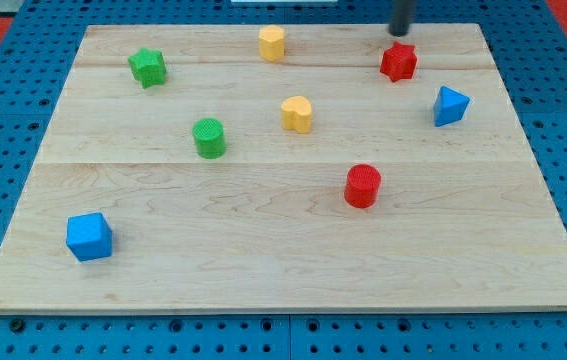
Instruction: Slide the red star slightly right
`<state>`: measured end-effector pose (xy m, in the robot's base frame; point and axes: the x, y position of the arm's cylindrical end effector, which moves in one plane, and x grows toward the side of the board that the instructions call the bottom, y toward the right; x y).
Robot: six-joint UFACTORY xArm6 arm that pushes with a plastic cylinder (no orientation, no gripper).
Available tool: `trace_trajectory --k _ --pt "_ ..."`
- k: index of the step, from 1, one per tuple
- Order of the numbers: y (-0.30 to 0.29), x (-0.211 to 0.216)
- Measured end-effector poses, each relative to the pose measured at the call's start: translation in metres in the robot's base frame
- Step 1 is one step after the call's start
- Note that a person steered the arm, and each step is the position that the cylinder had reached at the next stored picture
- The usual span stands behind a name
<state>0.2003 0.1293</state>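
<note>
my tip (400, 33) stands just above the red star (398, 62) near the counter (263, 250) top edge, right of centre — a bare rod, no hand to open or close; a rightward push likely needs it at the star's left side first.

The small red star-shaped plastic block (398, 62) lies flat toward one o'clock on the wooden desk (263, 250).
</note>
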Motion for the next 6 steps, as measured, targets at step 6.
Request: trace_trajectory --k 6 --pt "0.037 0.063"
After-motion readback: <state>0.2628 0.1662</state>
